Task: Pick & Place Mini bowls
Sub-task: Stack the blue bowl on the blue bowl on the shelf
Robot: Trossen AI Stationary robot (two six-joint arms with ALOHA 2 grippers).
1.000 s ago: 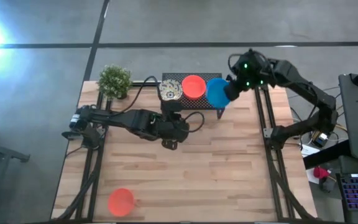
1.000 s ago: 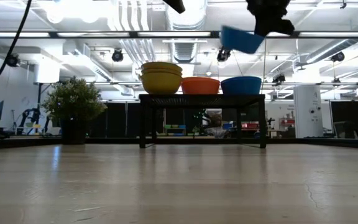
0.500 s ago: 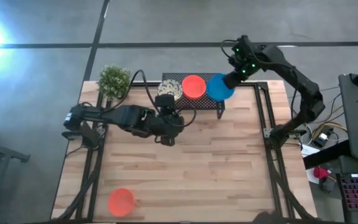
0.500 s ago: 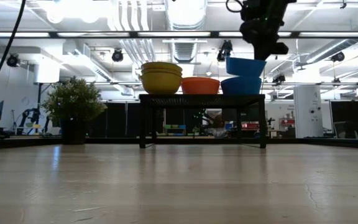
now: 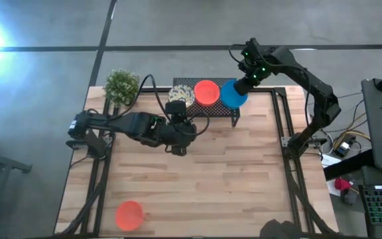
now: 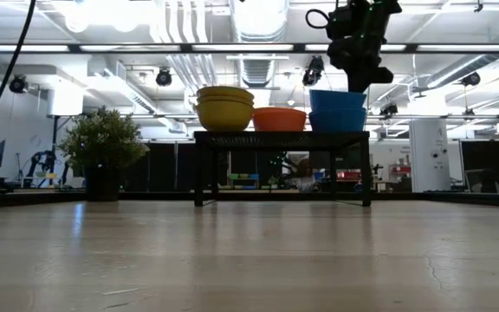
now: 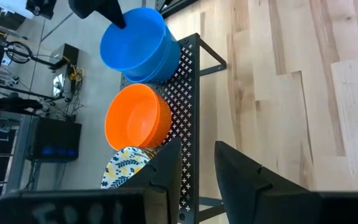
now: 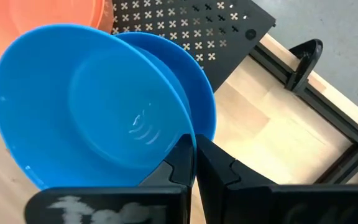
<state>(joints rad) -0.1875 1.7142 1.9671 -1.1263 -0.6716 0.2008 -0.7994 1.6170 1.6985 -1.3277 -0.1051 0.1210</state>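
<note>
A: Where is the right pincer (image 5: 243, 87)?

B: Over the rack (image 5: 216, 107) at the tabletop's (image 5: 231, 172) far edge, clamped on the rim of a blue bowl (image 8: 86, 112). That bowl sits on a second blue bowl (image 8: 194, 99) at the rack's right end.

A: And the other bowls?

B: An orange bowl (image 5: 206, 91) sits mid-rack, beside the blue pair. Patterned bowls (image 5: 181, 97) are stacked at the rack's left end. One more orange bowl (image 5: 128, 215) lies alone near the tabletop's near left corner, well apart from the rack.

A: The left pincer (image 5: 180, 147)?

B: It hangs over the tabletop just in front of the rack, its fingers (image 7: 166, 171) a little apart, holding nothing.

A: Anything else?

B: A plant (image 5: 122, 86) at the far left corner.
</note>
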